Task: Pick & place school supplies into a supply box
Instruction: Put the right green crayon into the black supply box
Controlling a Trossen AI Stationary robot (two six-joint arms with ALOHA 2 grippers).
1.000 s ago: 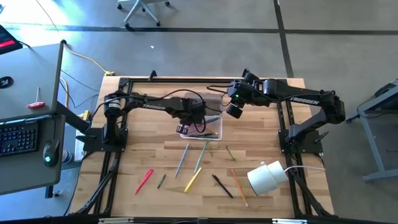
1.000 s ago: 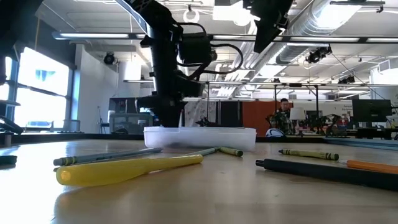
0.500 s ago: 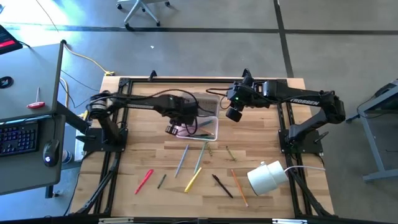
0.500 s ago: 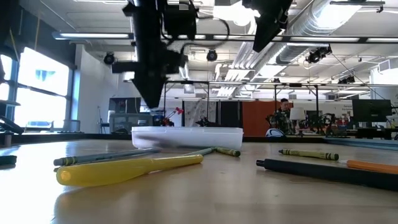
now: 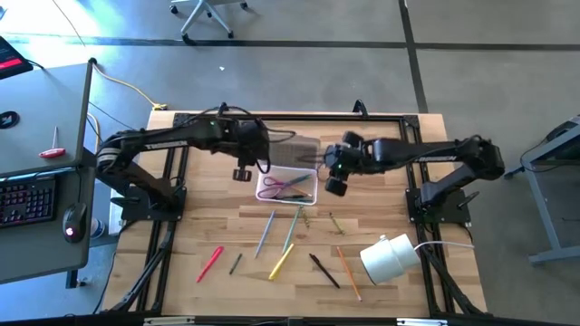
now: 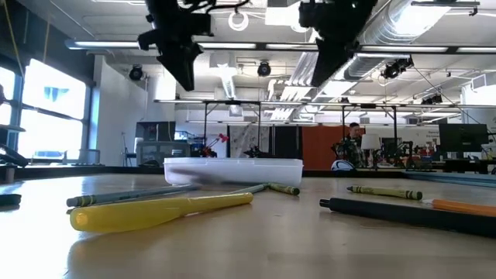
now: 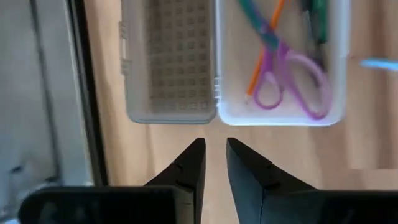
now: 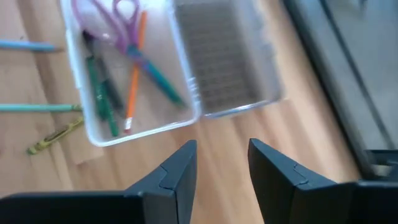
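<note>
- Clear plastic box (image 5: 292, 186) lies open on the wooden worktop (image 5: 181, 263), between the two tools, its dotted lid (image 7: 169, 59) folded flat beside the tray.
- Purple scissors (image 7: 289, 78) lie inside the tray with an orange pencil (image 8: 132, 87) and green pens (image 8: 99, 93).
- Left tool (image 5: 243, 172) hangs above the worktop just off the box's left end, empty, its fingers (image 7: 186, 174) only a narrow gap apart.
- From the left tool's own camera, the box sits straight ahead of the fingertips, the lid's hinge nearly in line with the gap.
- Right tool (image 5: 333, 186) hangs just off the box's right end, empty, with its fingers (image 8: 177, 171) parted wider.
- Ahead of the right tool lie the tray and lid; two light-blue pencils (image 8: 25, 45) and a yellow-green crayon (image 8: 55, 137) lie on the wood just outside the tray.
- Loose supplies lie on the worktop nearer the front edge than both tools: a red pen (image 5: 209, 263), a yellow marker (image 6: 155, 211), a black pen (image 5: 323, 270) and an orange pencil (image 5: 349, 273).
- White roll (image 5: 388, 257) lies well apart from the right tool, toward the front right corner.
</note>
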